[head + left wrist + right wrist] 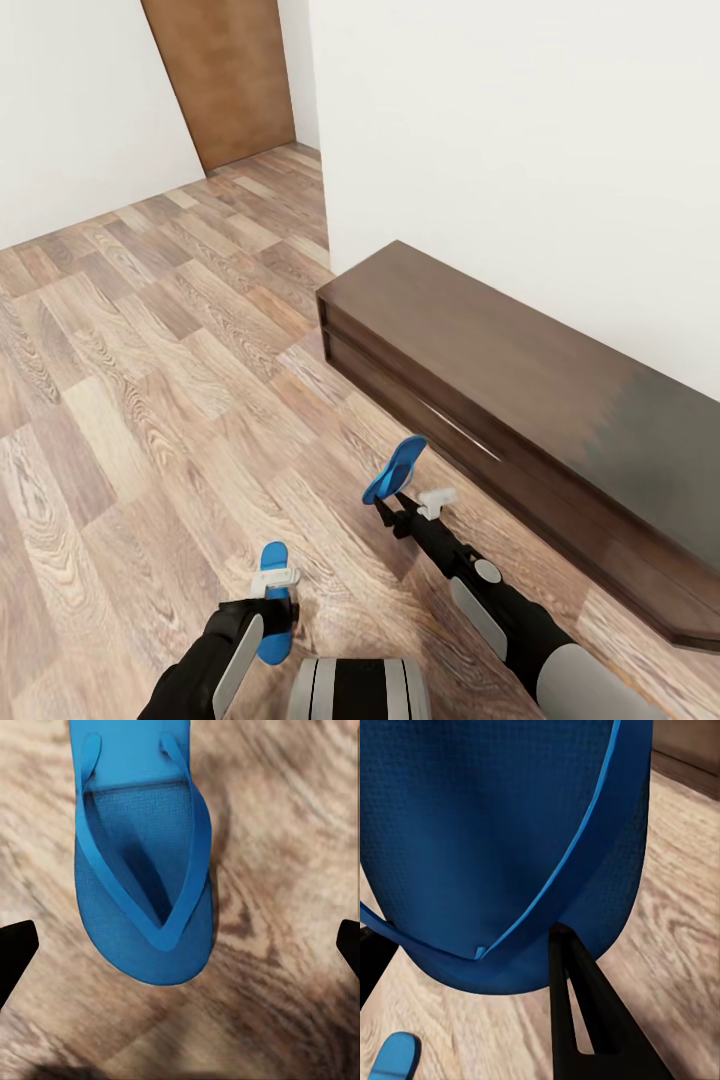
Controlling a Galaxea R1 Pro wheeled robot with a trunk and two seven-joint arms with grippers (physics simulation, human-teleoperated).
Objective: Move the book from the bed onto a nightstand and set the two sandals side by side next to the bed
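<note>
The left claw (275, 578) hangs open above one blue sandal (273, 603) on the plank floor (150, 400). The right claw (397, 498) grips the other sandal (396, 468) (heel tilted up), the long dark cabinet (520, 400) just beyond it.

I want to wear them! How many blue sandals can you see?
2. One sandal is held up by the right gripper near the long cabinet; the other sandal is by the left gripper.

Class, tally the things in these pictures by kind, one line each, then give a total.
Blue sandals: 2
Grippers: 2
Long dark cabinet: 1
Wooden door: 1
Total: 6
</note>
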